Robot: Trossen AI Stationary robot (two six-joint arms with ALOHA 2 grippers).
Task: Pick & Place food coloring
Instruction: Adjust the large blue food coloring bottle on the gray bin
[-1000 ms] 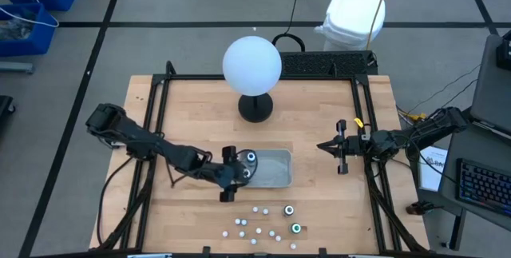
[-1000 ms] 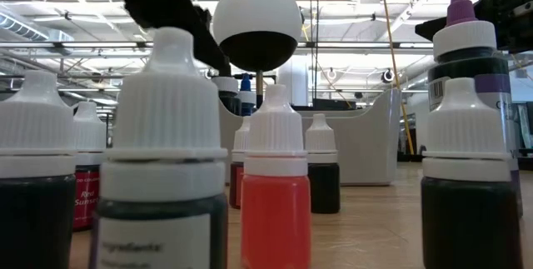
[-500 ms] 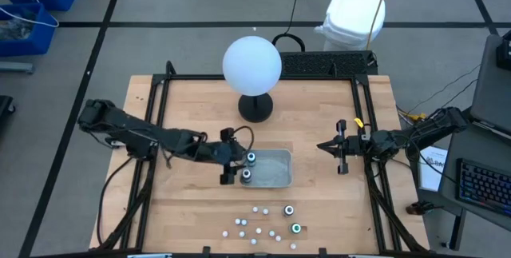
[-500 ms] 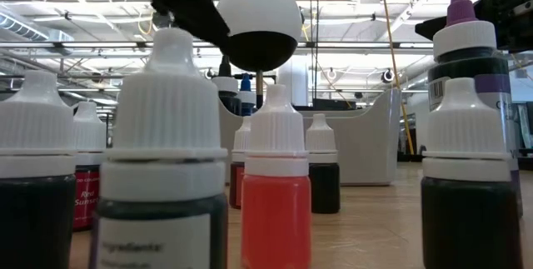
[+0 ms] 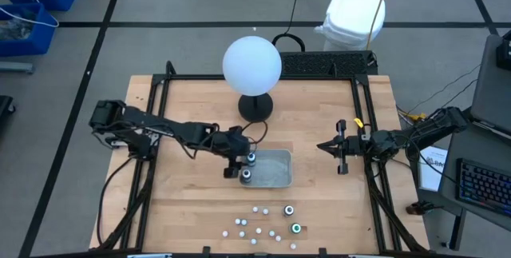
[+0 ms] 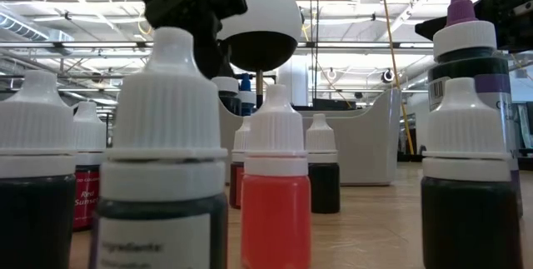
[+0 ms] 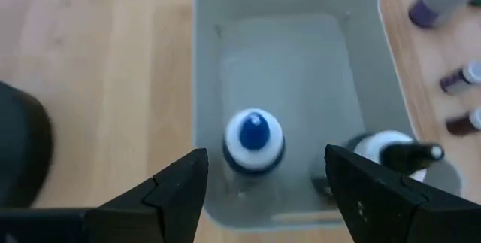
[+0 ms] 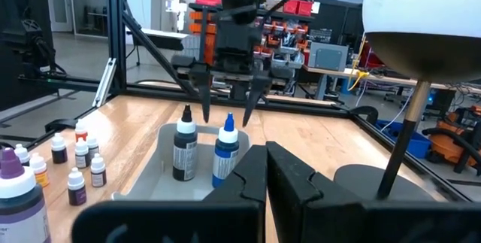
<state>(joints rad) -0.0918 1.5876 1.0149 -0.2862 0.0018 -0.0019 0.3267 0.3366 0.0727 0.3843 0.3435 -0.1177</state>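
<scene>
Two dark food coloring bottles stand upright in the left end of the grey tray (image 5: 275, 170), one with a blue top (image 7: 254, 139) and one with a white cap and black tip (image 7: 391, 153). Several more bottles (image 5: 267, 222) stand on the table near the front edge and loom close in the low view (image 6: 275, 186). My left gripper (image 5: 237, 164) hangs open over the tray's left end, fingers slanting down on either side of the blue-topped bottle (image 8: 225, 149) without touching it. My right gripper (image 5: 326, 146) waits shut, above the table's right side.
A big white globe on a black base (image 5: 252, 66) stands behind the tray at the table's far middle. A black frame (image 5: 160, 106) runs along the table's edges. Bare wood lies between the tray and my right gripper.
My left gripper has swung toward the table's far edge along the tray's left end, staying open. The nearer bottle in the tray, covered by the gripper before, now shows from above. Both bottles stand where they were.
</scene>
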